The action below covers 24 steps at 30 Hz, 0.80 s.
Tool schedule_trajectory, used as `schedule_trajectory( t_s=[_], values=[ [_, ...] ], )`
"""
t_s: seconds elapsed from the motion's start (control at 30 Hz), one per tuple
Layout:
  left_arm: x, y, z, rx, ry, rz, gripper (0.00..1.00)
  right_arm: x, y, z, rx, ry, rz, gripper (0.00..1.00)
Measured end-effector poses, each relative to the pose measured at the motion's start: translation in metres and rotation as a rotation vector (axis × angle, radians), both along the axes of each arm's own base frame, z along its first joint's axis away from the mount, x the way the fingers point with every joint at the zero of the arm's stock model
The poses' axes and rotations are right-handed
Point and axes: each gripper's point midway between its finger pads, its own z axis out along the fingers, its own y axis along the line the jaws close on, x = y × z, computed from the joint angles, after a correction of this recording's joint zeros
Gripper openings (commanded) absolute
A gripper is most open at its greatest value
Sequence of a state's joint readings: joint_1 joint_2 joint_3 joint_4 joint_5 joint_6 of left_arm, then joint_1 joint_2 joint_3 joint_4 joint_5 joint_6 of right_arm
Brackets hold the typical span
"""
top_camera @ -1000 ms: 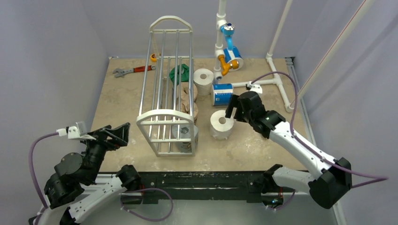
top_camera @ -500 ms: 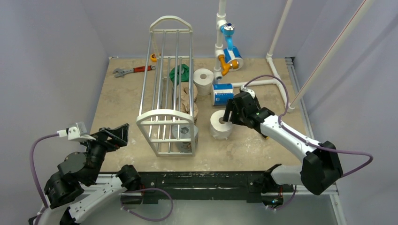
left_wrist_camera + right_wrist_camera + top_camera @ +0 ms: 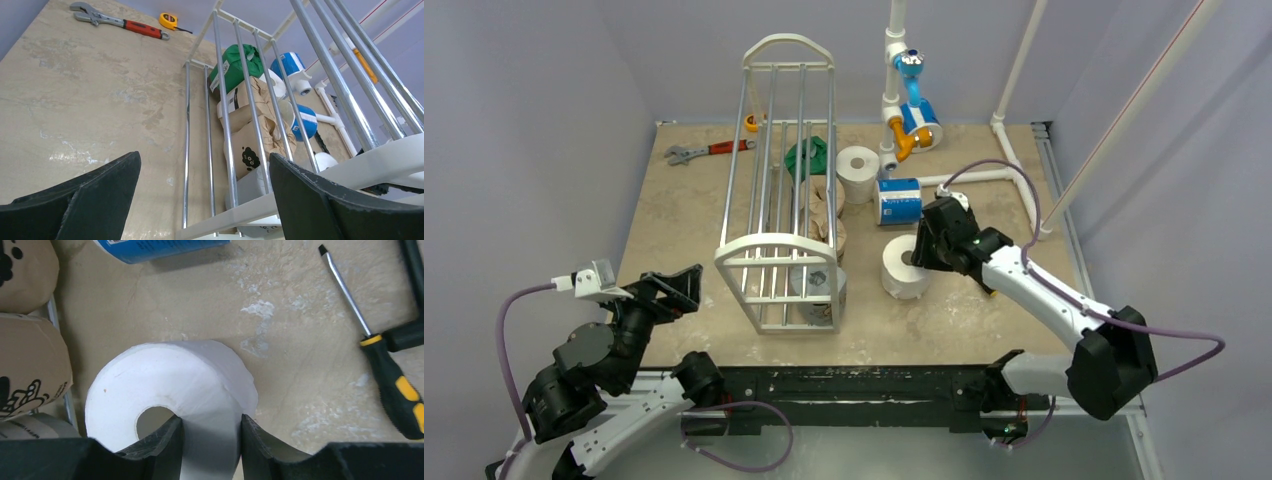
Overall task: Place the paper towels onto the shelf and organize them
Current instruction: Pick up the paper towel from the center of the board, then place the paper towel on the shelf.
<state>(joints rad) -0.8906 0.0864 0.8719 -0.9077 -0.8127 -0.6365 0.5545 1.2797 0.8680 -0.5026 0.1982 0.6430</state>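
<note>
A plain white paper towel roll (image 3: 904, 268) (image 3: 165, 385) stands upright on the table, right of the shelf (image 3: 786, 190). My right gripper (image 3: 917, 252) (image 3: 210, 422) is shut on its wall, one finger inside the hollow core and the other outside. Green (image 3: 807, 155), tan (image 3: 827, 215) and grey (image 3: 816, 288) rolls lie inside the shelf's lower tier. Another white roll (image 3: 857, 170) and a blue-white one (image 3: 899, 200) sit behind. My left gripper (image 3: 679, 285) (image 3: 205, 160) hangs open at the near left, facing the shelf rods (image 3: 225, 115).
A red-handled wrench (image 3: 707, 150) and a yellow tape measure (image 3: 752, 123) lie at the far left. A white pipe frame (image 3: 1014, 175) with blue and orange fittings (image 3: 914, 115) stands at the back right. A screwdriver (image 3: 380, 340) lies right of the held roll.
My right gripper has lowered onto the white roll and closed its fingers on the wall. The roll has shifted slightly to the right. The left arm has barely moved.
</note>
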Motion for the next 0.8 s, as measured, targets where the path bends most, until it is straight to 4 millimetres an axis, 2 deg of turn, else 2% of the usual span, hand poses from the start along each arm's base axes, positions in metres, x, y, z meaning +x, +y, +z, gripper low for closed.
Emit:
schedule_trajectory(
  t_s=[0.07, 0.13, 0.2, 0.3, 0.43, 0.57, 0.7, 0.8],
  values=[
    [0.0, 0.0, 0.0, 0.0, 0.0, -0.002, 0.99, -0.002, -0.006, 0.016, -0.026, -0.01, 0.008, 0.18],
    [0.0, 0.0, 0.0, 0.0, 0.0, -0.002, 1.0, 0.003, -0.004, 0.047, -0.016, -0.06, 0.023, 0.17],
    [0.0, 0.0, 0.0, -0.001, 0.0, -0.003, 0.99, 0.011, 0.0, 0.084, 0.011, -0.126, 0.041, 0.16],
    [0.0, -0.001, 0.0, -0.001, 0.0, -0.005, 1.0, 0.02, 0.011, 0.153, 0.09, -0.258, 0.077, 0.16],
    [0.0, -0.001, 0.0, -0.001, 0.0, -0.006, 0.99, 0.018, 0.019, 0.225, 0.167, -0.388, 0.12, 0.17],
    [0.0, -0.002, 0.0, 0.0, 0.001, -0.009, 0.99, 0.011, 0.023, 0.272, 0.216, -0.471, 0.148, 0.17],
    [0.001, -0.003, 0.001, 0.007, 0.007, -0.009, 0.99, 0.008, 0.026, 0.301, 0.247, -0.516, 0.171, 0.17],
    [0.002, -0.004, 0.002, 0.01, 0.009, -0.009, 0.99, 0.008, 0.035, 0.313, 0.268, -0.535, 0.196, 0.17]
  ],
)
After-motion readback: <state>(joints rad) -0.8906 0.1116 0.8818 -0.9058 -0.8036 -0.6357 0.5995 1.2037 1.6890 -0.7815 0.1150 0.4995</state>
